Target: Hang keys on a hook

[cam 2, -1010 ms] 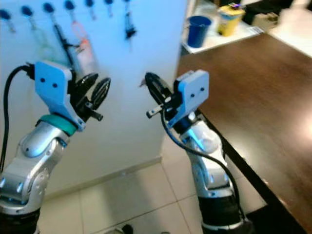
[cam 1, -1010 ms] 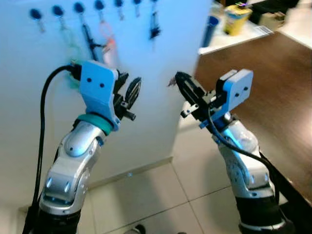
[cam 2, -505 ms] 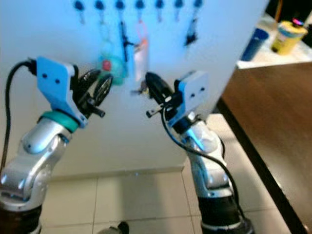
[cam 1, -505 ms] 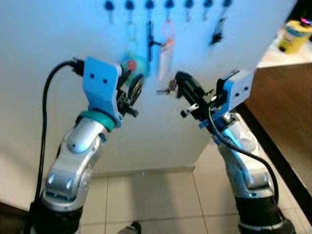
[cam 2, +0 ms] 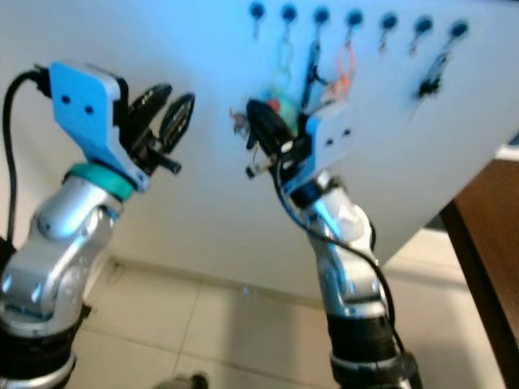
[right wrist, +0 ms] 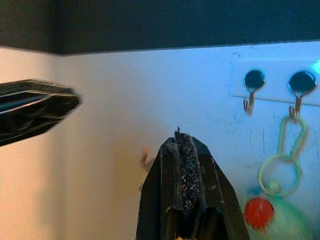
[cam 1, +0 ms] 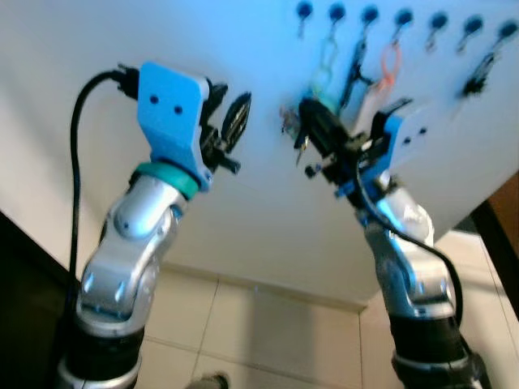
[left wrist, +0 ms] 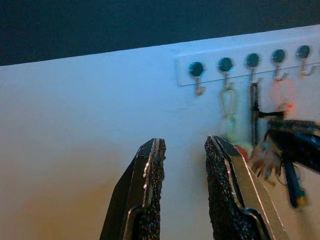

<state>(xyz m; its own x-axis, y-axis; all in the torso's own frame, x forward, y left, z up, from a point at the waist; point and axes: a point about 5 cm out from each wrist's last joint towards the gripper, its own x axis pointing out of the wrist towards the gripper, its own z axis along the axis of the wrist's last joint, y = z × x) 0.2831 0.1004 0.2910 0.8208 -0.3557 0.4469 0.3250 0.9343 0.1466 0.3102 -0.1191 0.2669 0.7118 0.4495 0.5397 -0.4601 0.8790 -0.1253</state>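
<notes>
Keys [cam 1: 293, 134] pinched in the right pincer [cam 1: 312, 130] are raised toward the wall's hook rail [left wrist: 250, 65], apparently for hanging; the left pincer [left wrist: 182, 192] hovers spread, empty.

Home interior, likely entry area: white wall [cam 1: 122, 32] with row of key hooks [cam 1: 401, 18], hung keyrings [cam 1: 324, 69], pale tiled floor [cam 1: 268, 324], skirting board.
</notes>
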